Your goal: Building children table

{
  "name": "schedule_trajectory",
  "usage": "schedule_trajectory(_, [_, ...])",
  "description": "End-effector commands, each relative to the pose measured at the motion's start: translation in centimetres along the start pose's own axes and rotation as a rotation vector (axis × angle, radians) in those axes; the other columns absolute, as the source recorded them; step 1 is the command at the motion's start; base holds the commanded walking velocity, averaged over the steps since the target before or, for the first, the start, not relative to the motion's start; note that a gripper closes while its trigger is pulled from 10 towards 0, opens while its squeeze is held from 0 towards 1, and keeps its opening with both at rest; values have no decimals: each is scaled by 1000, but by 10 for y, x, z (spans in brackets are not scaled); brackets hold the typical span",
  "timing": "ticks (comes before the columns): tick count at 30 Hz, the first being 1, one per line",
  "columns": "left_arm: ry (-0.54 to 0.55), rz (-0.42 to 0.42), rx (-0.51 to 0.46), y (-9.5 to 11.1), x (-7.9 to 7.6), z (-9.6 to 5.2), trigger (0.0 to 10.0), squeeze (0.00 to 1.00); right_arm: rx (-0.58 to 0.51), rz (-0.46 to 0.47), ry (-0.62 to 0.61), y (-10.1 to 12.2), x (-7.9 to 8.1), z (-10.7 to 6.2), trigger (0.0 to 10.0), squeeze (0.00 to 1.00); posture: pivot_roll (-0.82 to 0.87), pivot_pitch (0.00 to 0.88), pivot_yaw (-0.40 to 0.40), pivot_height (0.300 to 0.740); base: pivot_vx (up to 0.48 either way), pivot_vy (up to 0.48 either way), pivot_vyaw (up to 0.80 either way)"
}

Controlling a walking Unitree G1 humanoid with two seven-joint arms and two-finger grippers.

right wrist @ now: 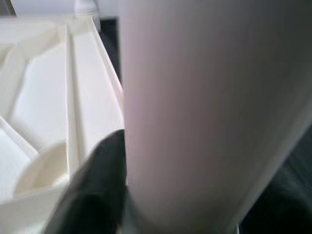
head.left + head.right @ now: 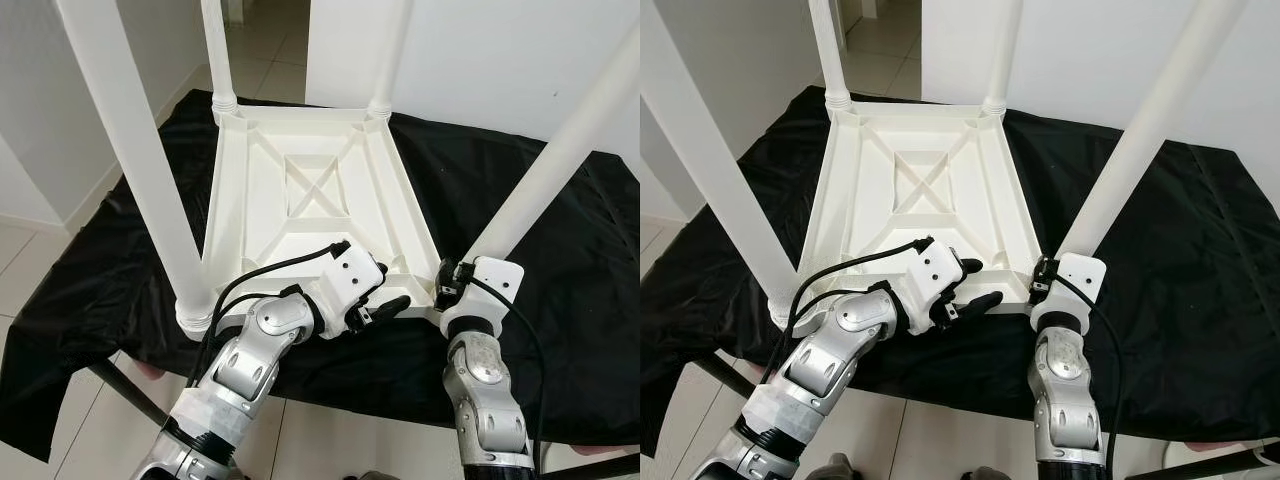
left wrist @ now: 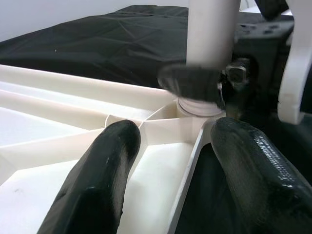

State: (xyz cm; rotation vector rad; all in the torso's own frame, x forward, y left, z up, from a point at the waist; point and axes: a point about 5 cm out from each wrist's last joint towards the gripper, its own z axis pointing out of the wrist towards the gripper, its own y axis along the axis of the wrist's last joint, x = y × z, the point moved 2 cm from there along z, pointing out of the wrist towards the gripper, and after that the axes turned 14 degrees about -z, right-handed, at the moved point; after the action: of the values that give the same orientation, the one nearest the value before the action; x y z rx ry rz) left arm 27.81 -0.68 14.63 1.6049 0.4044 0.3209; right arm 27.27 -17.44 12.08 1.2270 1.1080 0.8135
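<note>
Even, bright daylight-type light, no hard shadows. Head views sharp across the middle; white tabletop [image 2: 310, 190] well exposed, rib detail readable, slight blow-out on the near legs. Near left leg [image 2: 130, 150] and near right leg [image 2: 560, 150] splay outward toward the frame corners, wide-angle stretch. Black cloth [image 2: 560, 260] soaks up light, soft sheen on the creases only. Left wrist view: left claw [image 3: 170, 180] fingers [image 3: 97, 185] close and soft-focus, glossy highlights on them, dark object behind smeared with motion blur. Right wrist view: near right leg hugely out of focus, pinkish-grey cast; right claw finger [image 1: 95, 190] a blurred dark shape.
</note>
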Motion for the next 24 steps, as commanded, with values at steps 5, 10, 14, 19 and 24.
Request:
schedule_trajectory(5, [25,10,-3,1,0,1,10000,0,4,23,7,1,0,-5,10000,1000,38,7,-37,740,0,0,0])
schedule_trajectory(10, [26,9,-3,1,0,1,10000,0,-37,3,20,4,-9,-6,10000,1000,39,2,-40,740,0,0,0])
schedule_trajectory(14, [27,11,-4,0,0,2,10000,0,-31,-59,90,-6,-20,-4,10000,0,41,0,-47,740,0,0,0])
schedule_trajectory(19, [33,15,-8,2,2,3,10000,0,-92,-110,282,-10,-27,0,10000,0,45,0,-49,740,0,0,0])
schedule_trajectory(24, [35,16,-11,2,2,4,10000,0,-151,-169,445,-7,-24,1,10000,0,48,0,-53,740,0,0,0])
